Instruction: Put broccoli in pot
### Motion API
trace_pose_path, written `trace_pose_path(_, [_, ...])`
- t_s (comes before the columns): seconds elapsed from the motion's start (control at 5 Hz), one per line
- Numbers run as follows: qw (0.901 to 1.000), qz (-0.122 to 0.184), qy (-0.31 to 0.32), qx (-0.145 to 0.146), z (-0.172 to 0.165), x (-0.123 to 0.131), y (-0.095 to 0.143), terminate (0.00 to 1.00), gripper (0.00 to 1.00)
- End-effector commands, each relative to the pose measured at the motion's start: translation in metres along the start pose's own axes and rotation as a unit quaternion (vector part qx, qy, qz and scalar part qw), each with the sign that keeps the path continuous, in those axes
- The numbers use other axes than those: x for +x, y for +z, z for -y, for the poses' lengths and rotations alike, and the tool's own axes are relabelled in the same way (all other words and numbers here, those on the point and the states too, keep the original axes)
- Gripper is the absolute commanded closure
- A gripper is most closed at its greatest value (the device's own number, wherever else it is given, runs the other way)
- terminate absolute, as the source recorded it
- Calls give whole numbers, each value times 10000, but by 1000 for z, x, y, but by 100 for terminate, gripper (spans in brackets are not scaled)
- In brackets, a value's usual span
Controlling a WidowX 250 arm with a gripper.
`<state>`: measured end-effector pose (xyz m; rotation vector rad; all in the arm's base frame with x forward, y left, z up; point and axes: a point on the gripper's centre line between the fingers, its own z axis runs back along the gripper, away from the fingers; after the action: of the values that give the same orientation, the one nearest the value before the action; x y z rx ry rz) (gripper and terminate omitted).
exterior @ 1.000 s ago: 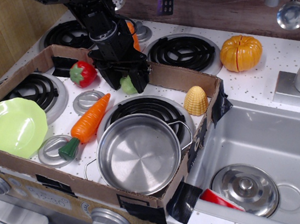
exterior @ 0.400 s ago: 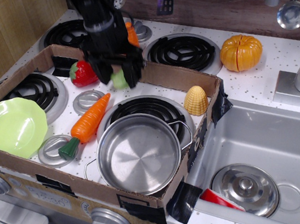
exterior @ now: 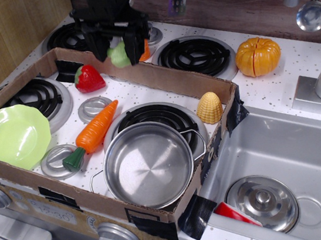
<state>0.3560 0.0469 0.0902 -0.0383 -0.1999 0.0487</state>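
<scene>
My black gripper [exterior: 117, 50] is at the back of the stove, high above the cardboard tray, shut on the pale green broccoli [exterior: 119, 55], which hangs between its fingers. The shiny steel pot [exterior: 148, 165] with thin wire handles stands empty at the tray's front, on the front right burner, well below and in front of the gripper.
A cardboard tray wall [exterior: 191, 82] rings the stove top. Inside lie a carrot [exterior: 94, 131], a red strawberry [exterior: 89, 78], a lime-green plate [exterior: 12, 137] and a yellow corn piece [exterior: 209, 107]. An orange pumpkin [exterior: 257, 56] sits at the right. A steel lid [exterior: 262, 203] lies in the sink.
The gripper has risen with the broccoli from just above the tray floor, moving up and back toward the rear burners.
</scene>
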Motion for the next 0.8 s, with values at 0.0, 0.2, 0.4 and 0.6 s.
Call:
trace_pose_path(0.0, [9983,255,427,306,33,-38,35,0,100])
trace_pose_path(0.2, [9951,252,841,465,61,-60,45,0,100])
trace_pose_path(0.4, [9926,276,1040,559,74,-75,56,0,100])
trace_pose_path(0.6, [9913,211,1154,590,77,-87,56,0,100])
